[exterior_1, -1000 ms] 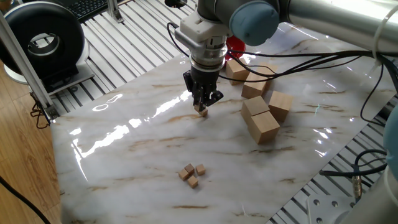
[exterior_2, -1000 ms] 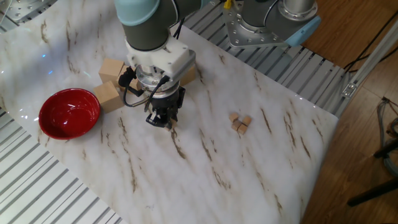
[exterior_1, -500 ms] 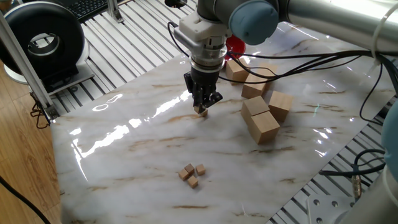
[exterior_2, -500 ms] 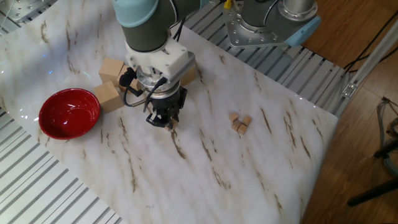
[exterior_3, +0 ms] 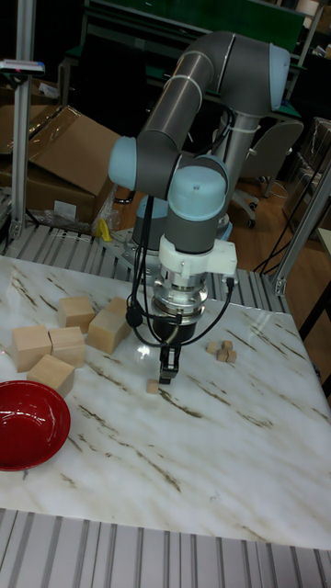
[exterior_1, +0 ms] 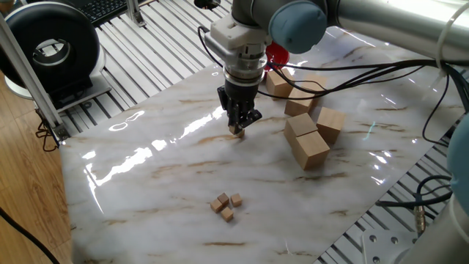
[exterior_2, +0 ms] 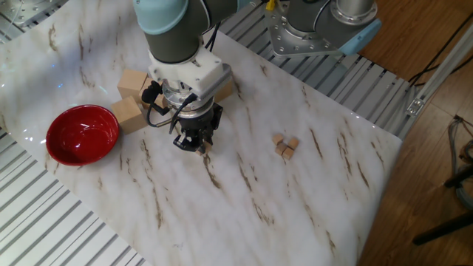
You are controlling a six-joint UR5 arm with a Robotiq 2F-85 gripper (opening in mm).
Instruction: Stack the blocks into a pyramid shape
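**Gripper low at a lone cube; pile not yet begun**

The fingertips [exterior_1: 235, 126] are held down at the marble tabletop [exterior_1: 146, 183], with one tiny tan cube [exterior_1: 237, 133] right at their tips. In the tall fixed view this cube seems to lie just beside the fingers rather than between them, so it cannot be told whether it is clasped or free.

Over the last second almost nothing is altered: the gripper [exterior_2: 191, 143] is kept at the same spot, and the cube is not lifted. The pick is therefore judged unfinished.

The other four small cubes [exterior_1: 227, 204] are left well apart, in a loose flat cluster; no upper tier is seen.

Behind the arm, large pale wooden blocks [exterior_1: 308, 139] are grouped. The red bowl [exterior_2: 81, 134] is seen to hold nothing.
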